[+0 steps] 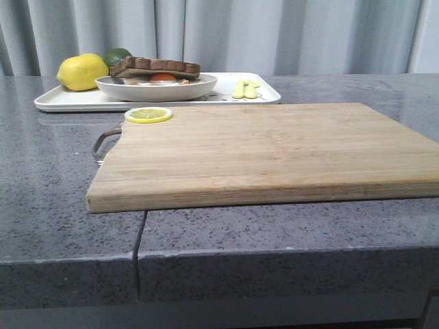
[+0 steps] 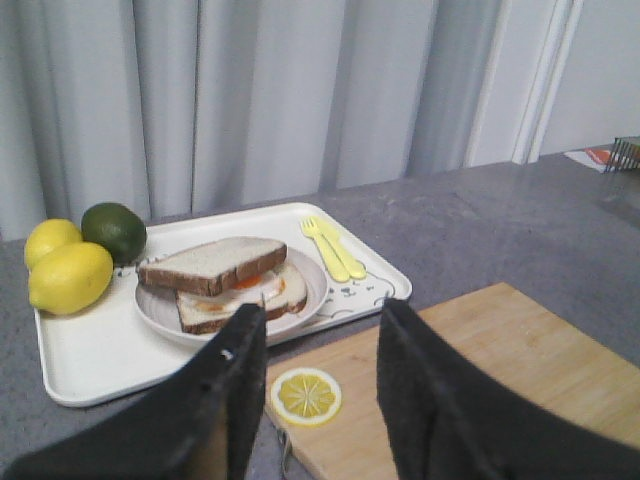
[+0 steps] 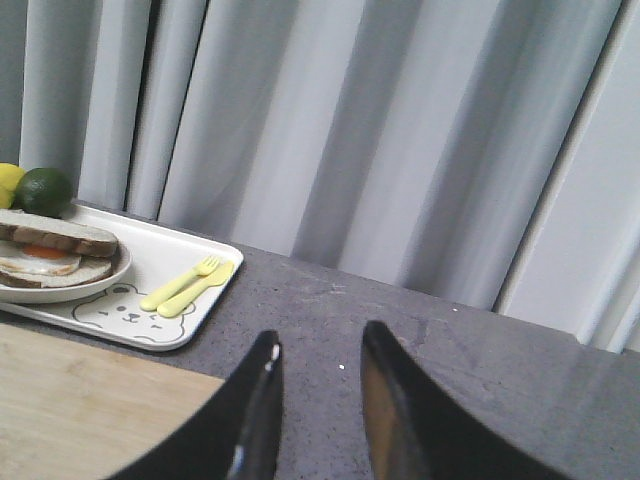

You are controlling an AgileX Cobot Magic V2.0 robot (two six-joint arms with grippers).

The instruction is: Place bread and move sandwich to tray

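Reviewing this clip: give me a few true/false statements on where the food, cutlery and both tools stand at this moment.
1. The sandwich sits in the white dish on the tray. True.
2. The lemon slice lies on the tray. False: it lies on the cutting board.
3. The left tool is open and empty. True.
4. The yellow cutlery lies on the board. False: on the tray.
5. The right tool holds bread. False: it is empty.

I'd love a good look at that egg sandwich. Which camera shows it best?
The left wrist view: it looks down on the sandwich, showing the top bread slice, egg and dish. The front view sees it side-on and low, with mostly crust visible. The right wrist view cuts it off at the picture's edge.
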